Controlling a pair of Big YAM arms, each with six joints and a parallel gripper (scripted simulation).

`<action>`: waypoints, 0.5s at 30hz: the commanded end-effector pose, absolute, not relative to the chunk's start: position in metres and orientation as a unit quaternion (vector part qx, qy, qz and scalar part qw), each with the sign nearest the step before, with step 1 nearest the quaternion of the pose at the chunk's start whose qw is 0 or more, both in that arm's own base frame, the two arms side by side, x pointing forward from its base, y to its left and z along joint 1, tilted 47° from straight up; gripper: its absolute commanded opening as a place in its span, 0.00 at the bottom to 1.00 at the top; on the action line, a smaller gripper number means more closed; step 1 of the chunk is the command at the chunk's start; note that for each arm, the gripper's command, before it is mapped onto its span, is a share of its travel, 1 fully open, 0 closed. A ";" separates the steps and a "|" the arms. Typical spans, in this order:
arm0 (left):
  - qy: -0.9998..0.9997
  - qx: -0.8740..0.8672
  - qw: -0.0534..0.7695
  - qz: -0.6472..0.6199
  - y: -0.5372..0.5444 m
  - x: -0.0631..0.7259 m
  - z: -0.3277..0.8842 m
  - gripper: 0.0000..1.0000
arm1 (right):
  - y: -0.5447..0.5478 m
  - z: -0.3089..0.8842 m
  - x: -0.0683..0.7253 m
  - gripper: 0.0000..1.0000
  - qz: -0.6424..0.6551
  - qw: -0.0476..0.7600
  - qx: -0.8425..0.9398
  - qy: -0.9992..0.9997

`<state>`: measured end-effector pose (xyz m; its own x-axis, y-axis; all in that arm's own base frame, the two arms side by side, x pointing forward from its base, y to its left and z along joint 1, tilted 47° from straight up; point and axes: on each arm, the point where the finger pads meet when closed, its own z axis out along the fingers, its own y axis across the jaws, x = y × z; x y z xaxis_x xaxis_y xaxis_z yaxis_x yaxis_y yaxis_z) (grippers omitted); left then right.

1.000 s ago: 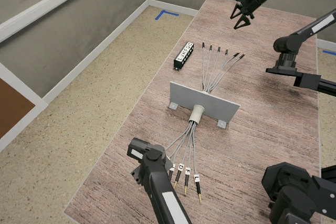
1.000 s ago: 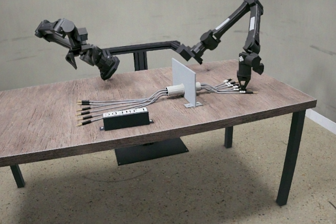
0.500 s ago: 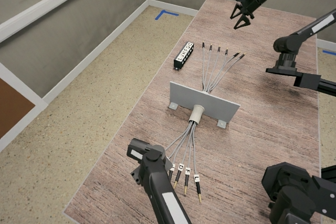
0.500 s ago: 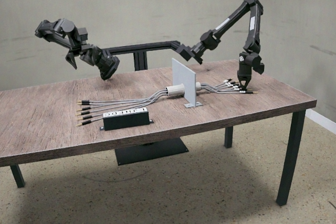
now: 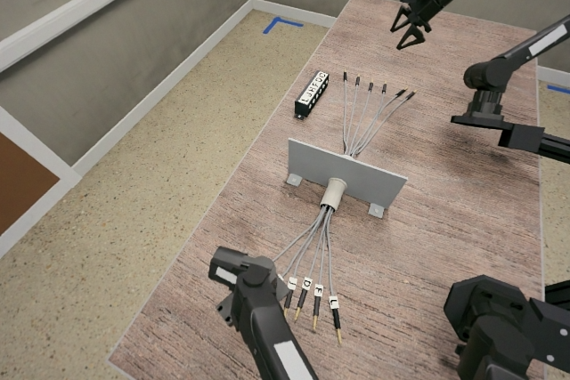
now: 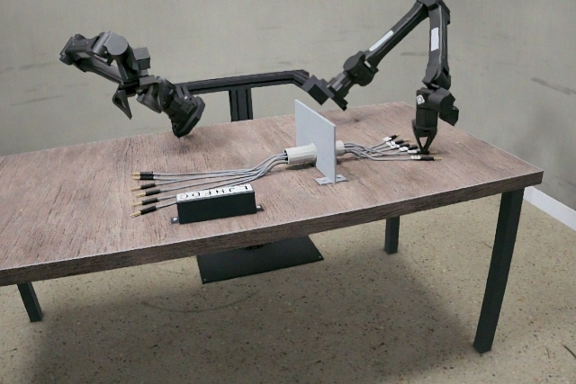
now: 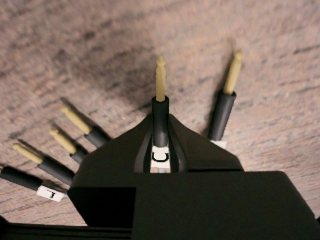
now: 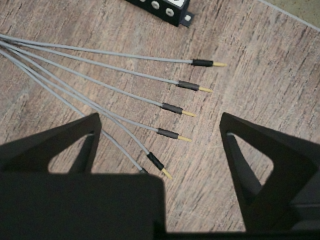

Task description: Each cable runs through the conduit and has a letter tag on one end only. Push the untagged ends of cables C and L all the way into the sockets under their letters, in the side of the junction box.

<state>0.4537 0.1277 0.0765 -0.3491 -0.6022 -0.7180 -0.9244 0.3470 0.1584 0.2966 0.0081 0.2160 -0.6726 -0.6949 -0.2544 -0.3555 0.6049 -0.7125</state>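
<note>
My left gripper (image 6: 422, 150) (image 7: 160, 120) is shut on the black plug tagged C, just above the table. The plug's gold tip points away from the fingers. The L-tagged plug (image 5: 337, 319) (image 7: 20, 177) lies at the other end of the tagged row. My right gripper (image 5: 394, 39) (image 8: 160, 119) is open and empty, high above the untagged ends. Several untagged plugs (image 5: 345, 76) (image 8: 202, 63) (image 6: 148, 209) lie fanned out; which belong to C and L cannot be told. The junction box (image 5: 301, 108) (image 6: 216, 208) (image 8: 175, 19) has its sockets facing the cables, L and C at opposite ends.
A grey upright panel (image 5: 305, 165) (image 6: 325, 138) stands between the two cable ends. The pale conduit (image 5: 333, 194) (image 6: 300, 155) passes through it. The H-tagged plug (image 7: 221, 117) lies close beside the left fingers. The box sits near the table edge.
</note>
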 end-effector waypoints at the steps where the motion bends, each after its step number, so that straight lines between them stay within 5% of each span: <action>1: 0.765 -0.501 0.290 0.282 0.144 0.462 0.095 0.05 | 0.011 0.231 0.301 1.00 -0.319 0.279 -0.295 0.856; 15: 0.767 -0.498 0.283 0.289 0.164 0.458 0.109 0.05 | 0.011 0.231 0.301 1.00 -0.319 0.279 -0.295 0.856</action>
<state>0.4501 0.1479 0.0951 -0.3473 -0.6029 -0.7183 -0.9253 0.3448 0.1580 0.2966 0.0081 0.2160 -0.6726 -0.6949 -0.2544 -0.3555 0.6049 -0.7125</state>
